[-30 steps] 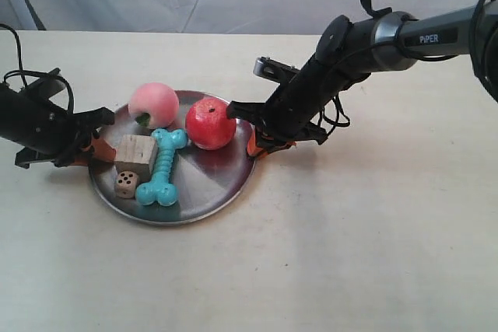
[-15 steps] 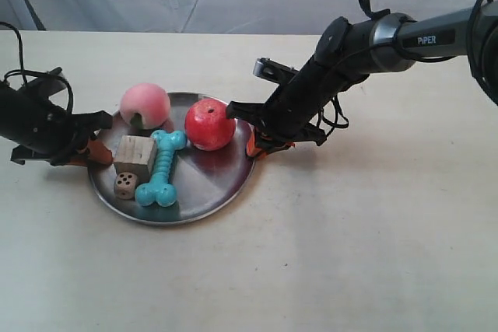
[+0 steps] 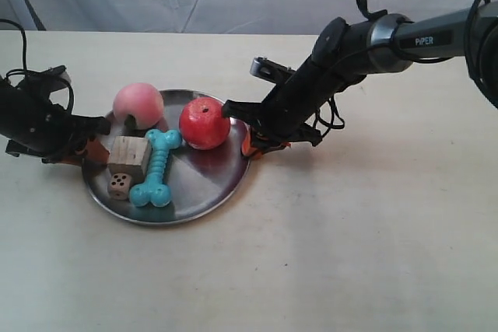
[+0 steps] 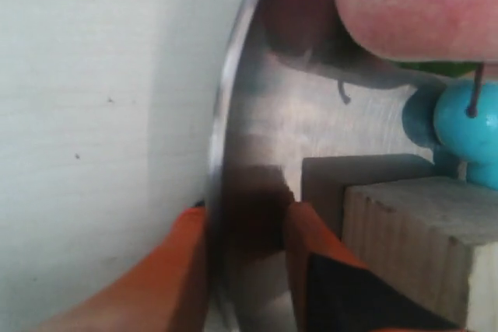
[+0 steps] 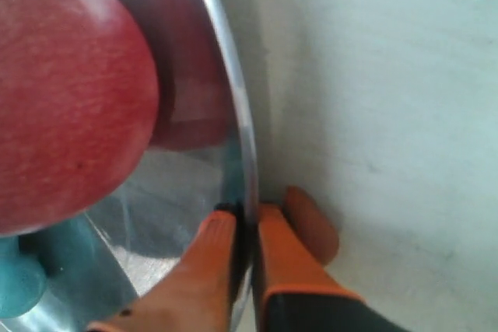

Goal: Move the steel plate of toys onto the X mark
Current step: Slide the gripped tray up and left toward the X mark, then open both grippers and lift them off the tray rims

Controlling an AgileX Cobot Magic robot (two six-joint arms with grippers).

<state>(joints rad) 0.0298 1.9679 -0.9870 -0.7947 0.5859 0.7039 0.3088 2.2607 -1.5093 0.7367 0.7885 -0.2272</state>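
Left gripper (image 4: pixel 247 217) opening around the plate (image 3: pixel 204 180) rim, right gripper clamped on it; close up, peach (image 4: pixel 420 5) and apple (image 5: pixel 70 91) are cut off.

On the steel plate (image 3: pixel 204 183), the peach (image 3: pixel 138 105) sat back left, the apple (image 3: pixel 205 123) back right, the block (image 3: pixel 129 155) and die (image 3: pixel 119 186) front left, the bone toy (image 3: pixel 156 169) beside them.
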